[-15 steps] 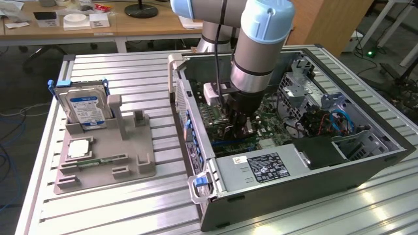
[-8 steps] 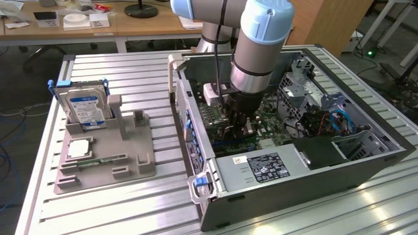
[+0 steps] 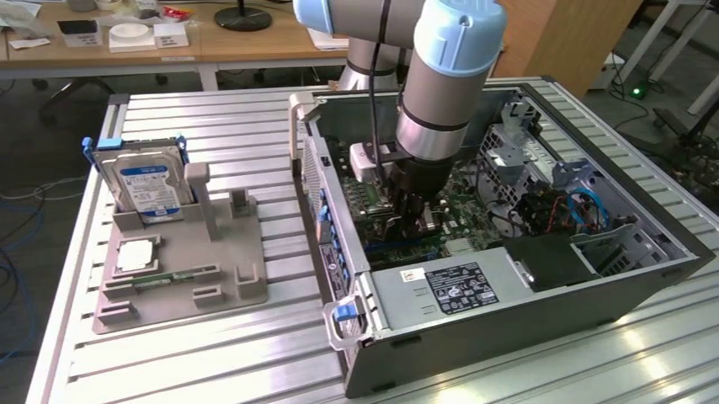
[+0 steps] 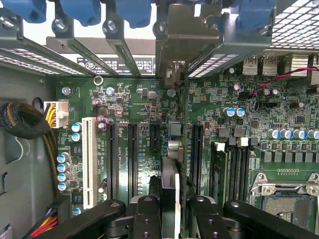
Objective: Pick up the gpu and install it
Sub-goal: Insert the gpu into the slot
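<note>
The tabletop [image 3: 225, 362] is ribbed, pale metal, the tray [image 3: 214, 252] matt grey plastic. The gpu [image 4: 192, 35] ends in dull silvery metal.

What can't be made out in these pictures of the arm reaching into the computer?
Wrist view: the gpu is edge-on, its faces hidden; the picture's edge cuts off the fingers holding it.
Exterior view: the arm's own wrist hides most of the gripper and the card, so whether it sits in a slot cannot be told.
Exterior view: the print on the power supply label is too small to read.
</note>
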Tool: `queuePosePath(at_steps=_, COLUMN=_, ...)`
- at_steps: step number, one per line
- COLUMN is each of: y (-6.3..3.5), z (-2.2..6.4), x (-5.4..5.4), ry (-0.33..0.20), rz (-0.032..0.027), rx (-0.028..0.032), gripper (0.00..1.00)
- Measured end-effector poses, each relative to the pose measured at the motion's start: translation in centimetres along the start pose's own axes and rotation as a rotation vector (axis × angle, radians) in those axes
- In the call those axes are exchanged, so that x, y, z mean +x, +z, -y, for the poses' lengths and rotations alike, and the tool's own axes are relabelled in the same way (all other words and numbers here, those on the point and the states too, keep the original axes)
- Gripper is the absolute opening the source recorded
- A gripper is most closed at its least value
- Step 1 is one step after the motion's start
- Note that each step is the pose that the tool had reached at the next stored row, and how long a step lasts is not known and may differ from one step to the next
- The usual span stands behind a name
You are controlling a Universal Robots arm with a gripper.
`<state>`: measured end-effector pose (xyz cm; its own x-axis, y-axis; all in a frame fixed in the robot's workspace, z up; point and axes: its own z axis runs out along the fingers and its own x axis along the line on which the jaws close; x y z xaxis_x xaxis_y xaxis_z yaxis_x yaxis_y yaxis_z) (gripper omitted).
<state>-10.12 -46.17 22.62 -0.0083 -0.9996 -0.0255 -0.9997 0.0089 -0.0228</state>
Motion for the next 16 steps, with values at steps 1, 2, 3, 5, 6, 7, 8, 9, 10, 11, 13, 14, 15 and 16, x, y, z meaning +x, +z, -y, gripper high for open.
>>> queuePosePath(at_steps=1, y=0.00, z=0.00, x=0.00, ry=0.000, rz=0.0000, rx=0.0000, gripper=0.27)
queuePosePath(at_steps=2, y=0.00, z=0.00, x=0.00, ry=0.000, rz=0.0000, rx=0.0000, gripper=0.27)
queuePosePath(at_steps=3, y=0.00, z=0.00, x=0.00, ry=0.000, rz=0.0000, rx=0.0000, gripper=0.27)
queuePosePath(at_steps=5, y=0.00, z=0.00, x=0.00, ry=0.000, rz=0.0000, rx=0.0000, gripper=0.27)
queuePosePath(at_steps=6, y=0.00, z=0.00, x=0.00, ry=0.000, rz=0.0000, rx=0.0000, gripper=0.27)
queuePosePath(at_steps=7, y=0.00, z=0.00, x=0.00, ry=0.000, rz=0.0000, rx=0.0000, gripper=0.27)
queuePosePath(at_steps=8, y=0.00, z=0.00, x=0.00, ry=0.000, rz=-0.0001, rx=-0.0001, gripper=0.27)
queuePosePath(at_steps=9, y=0.00, z=0.00, x=0.00, ry=0.000, rz=-0.0002, rx=-0.0001, gripper=0.27)
queuePosePath(at_steps=10, y=0.01, z=0.00, x=0.00, ry=0.000, rz=-0.0001, rx=-0.0001, gripper=0.27)
queuePosePath(at_steps=11, y=0.01, z=0.00, x=0.00, ry=0.000, rz=-0.0001, rx=-0.0001, gripper=0.27)
queuePosePath(at_steps=13, y=-0.03, z=0.02, x=-0.02, ry=0.000, rz=0.0010, rx=0.0005, gripper=0.27)
queuePosePath(at_steps=14, y=-0.06, z=0.02, x=-0.02, ry=0.000, rz=0.0013, rx=0.0007, gripper=0.27)
queuePosePath(at_steps=15, y=-0.07, z=0.02, x=-0.02, ry=0.000, rz=0.0011, rx=0.0006, gripper=0.27)
queuePosePath(at_steps=16, y=-0.10, z=0.02, x=-0.01, ry=0.000, rz=0.0004, rx=0.0002, gripper=0.27)
